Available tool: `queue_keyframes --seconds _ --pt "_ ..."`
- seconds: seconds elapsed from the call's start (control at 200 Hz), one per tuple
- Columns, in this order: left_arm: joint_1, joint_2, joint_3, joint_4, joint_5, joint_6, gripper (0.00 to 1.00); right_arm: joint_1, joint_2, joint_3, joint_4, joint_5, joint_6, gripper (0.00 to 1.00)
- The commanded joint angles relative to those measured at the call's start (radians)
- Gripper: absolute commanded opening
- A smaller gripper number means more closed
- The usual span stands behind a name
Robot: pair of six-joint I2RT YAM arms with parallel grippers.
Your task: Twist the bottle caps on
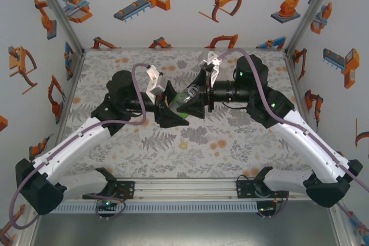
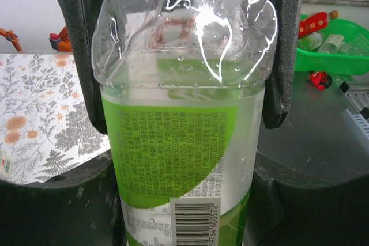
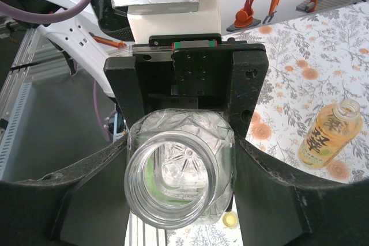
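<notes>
The slim bottle (image 2: pixel 183 142), uncapped, sits clamped in the left pincer (image 1: pixel 171 108). The right pincer (image 1: pixel 194 102) flanks its mouth, grip unclear. Next, probably fetch the yellow cap (image 3: pixel 230 219).

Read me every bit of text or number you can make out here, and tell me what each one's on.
"260201", then "23" below, partly in glare: stamped on the shoulder of the slim bottle.
"59764 600572": under its barcode.
Fine print on the green label: too small to read.
Label of the amber bottle: two large green characters, too blurred to read.
</notes>
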Motion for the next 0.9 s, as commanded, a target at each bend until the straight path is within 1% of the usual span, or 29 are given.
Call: queue_keyframes --seconds 0.0,0.05,0.07,0.1,0.105,0.11,0.12,0.17,0.225,0.355,0.406,0.481,0.611,0.706,0.751,0.896 --pt "-0.004 0.004 0.04 0.027 0.004 -0.01 0.47 0.009 -0.014 0.013 -0.012 0.016 -0.015 0.05" --pt "-0.004 0.002 0.041 0.009 -0.006 0.006 0.45 0.009 -0.018 0.013 -0.018 0.033 -0.018 0.08" --pt "-0.004 0.0 0.042 0.0 -0.012 0.015 0.44 0.009 -0.02 0.012 -0.02 0.047 -0.018 0.14" --pt "-0.004 -0.003 0.041 -0.016 -0.024 0.031 0.43 0.009 -0.026 0.009 -0.022 0.073 -0.017 0.28" --pt "-0.004 -0.003 0.041 -0.019 -0.026 0.034 0.43 0.009 -0.026 0.009 -0.022 0.073 -0.017 0.28" --pt "-0.004 -0.004 0.042 -0.022 -0.028 0.037 0.43 0.009 -0.027 0.008 -0.023 0.082 -0.017 0.31" --pt "-0.004 -0.005 0.042 -0.029 -0.031 0.042 0.42 0.009 -0.03 0.007 -0.025 0.089 -0.017 0.35" --pt "-0.001 -0.011 0.041 -0.054 -0.057 0.066 0.39 0.008 -0.041 0.004 -0.036 0.127 -0.028 0.46" --pt "0.007 -0.019 0.042 -0.082 -0.079 0.086 0.36 0.009 -0.053 0.004 -0.058 0.172 -0.039 0.56" --pt "0.043 -0.04 0.045 -0.119 -0.1 0.107 0.29 0.008 -0.082 0.004 -0.09 0.268 -0.05 0.69" --pt "0.063 -0.049 0.045 -0.126 -0.1 0.108 0.26 0.008 -0.093 0.002 -0.098 0.312 -0.049 0.72" --pt "0.101 -0.063 0.044 -0.138 -0.1 0.105 0.2 0.008 -0.107 -0.002 -0.1 0.349 -0.044 0.73" --pt "0.167 -0.089 0.038 -0.156 -0.098 0.106 0.1 0.009 -0.119 -0.027 -0.09 0.391 -0.009 0.73" --pt "0.206 -0.104 0.032 -0.176 -0.098 0.112 0.06 0.009 -0.1 -0.034 -0.104 0.442 0.039 0.71" --pt "0.225 -0.107 0.026 -0.181 -0.098 0.107 0.0 0.01 -0.083 -0.04 -0.111 0.482 0.073 0.7" --pt "0.296 -0.11 -0.018 -0.126 -0.064 0.052 0.0 0.028 -0.028 -0.062 -0.146 0.601 0.151 0.65"
